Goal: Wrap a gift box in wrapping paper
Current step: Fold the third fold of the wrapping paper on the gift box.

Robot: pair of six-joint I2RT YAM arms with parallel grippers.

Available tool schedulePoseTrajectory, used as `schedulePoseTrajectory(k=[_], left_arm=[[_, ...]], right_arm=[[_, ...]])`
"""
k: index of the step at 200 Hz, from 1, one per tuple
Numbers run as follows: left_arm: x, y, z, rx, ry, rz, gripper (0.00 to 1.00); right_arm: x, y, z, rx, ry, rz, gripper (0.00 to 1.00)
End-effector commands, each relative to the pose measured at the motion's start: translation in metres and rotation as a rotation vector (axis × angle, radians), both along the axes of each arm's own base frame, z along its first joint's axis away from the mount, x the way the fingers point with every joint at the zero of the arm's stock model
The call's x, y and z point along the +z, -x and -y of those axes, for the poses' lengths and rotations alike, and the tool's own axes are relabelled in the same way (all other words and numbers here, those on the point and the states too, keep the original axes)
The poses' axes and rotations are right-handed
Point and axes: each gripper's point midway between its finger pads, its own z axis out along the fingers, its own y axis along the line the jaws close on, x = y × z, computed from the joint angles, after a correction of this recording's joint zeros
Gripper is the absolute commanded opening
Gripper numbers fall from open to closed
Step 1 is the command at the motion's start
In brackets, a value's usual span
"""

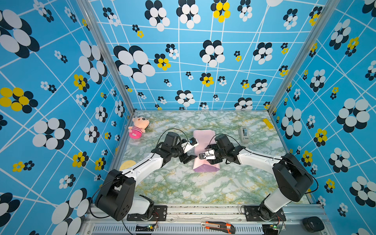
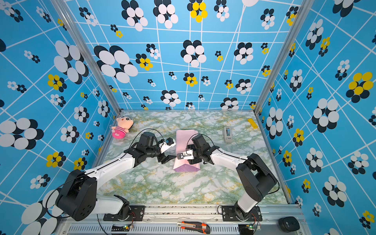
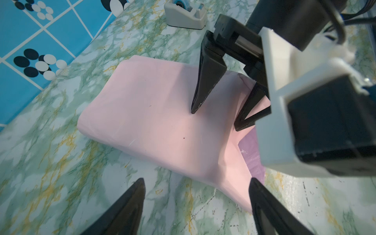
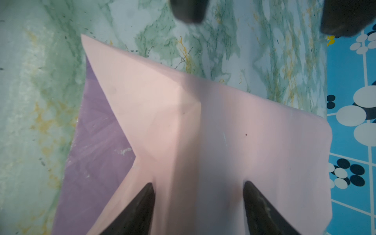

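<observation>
Pale pink side out, the wrapping paper (image 1: 203,138) lies folded into a bundle on the tabletop (image 1: 183,187), with lilac showing at one end. Gift box not visible. Right gripper (image 3: 215,120): jaws spread, both tips touching the paper's top. Left gripper (image 3: 197,179): released, empty, just beside the paper. Tape dispenser (image 1: 244,134) near the paper.

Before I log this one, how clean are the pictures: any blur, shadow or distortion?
In both top views, sharp, though the wide lens bows the walls; left wrist view, crisp wrapping paper with the right hand's shadow on it; right wrist view, soft throughout, near fingertips blurred.
</observation>
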Motion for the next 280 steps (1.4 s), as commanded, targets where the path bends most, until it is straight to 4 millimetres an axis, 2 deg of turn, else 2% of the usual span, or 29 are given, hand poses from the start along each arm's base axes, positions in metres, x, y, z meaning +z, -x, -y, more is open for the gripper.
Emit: schedulePoseTrajectory(k=[1,23,51,73,93,122,170,211,257,280], left_arm=[[0.011,-0.004,0.020,-0.090,-0.046,0.120,0.81],[0.013,-0.007,0.038,-0.129,-0.097,0.162,0.81],[0.011,-0.011,0.061,-0.171,-0.134,0.192,0.81],[0.001,-0.012,0.076,-0.200,-0.159,0.181,0.80],[-0.007,-0.012,0.087,-0.218,-0.175,0.169,0.79],[-0.022,-0.009,0.095,-0.244,-0.229,0.166,0.79],[-0.049,-0.013,0.089,-0.221,-0.339,0.200,0.74],[-0.059,-0.014,0.085,-0.222,-0.372,0.236,0.65],[-0.067,-0.013,0.084,-0.218,-0.379,0.256,0.56],[-0.070,-0.013,0.084,-0.203,-0.368,0.253,0.53]], right_arm=[[0.042,0.014,-0.006,-0.050,-0.169,-0.029,0.77],[0.072,0.032,0.004,-0.150,-0.302,-0.103,0.79],[0.106,0.036,0.032,-0.444,-0.513,-0.205,0.81],[0.121,0.032,0.067,-0.733,-0.665,-0.255,0.82],[0.124,0.033,0.096,-0.952,-0.796,-0.316,0.83],[0.110,0.038,0.119,-1.161,-0.893,-0.434,0.82],[0.071,0.033,0.132,-1.398,-0.920,-0.638,0.81],[0.040,0.021,0.128,-1.461,-0.811,-0.689,0.81],[0.029,0.012,0.092,-1.379,-0.758,-0.857,0.78],[0.019,0.015,0.090,-1.392,-0.720,-0.893,0.82]])
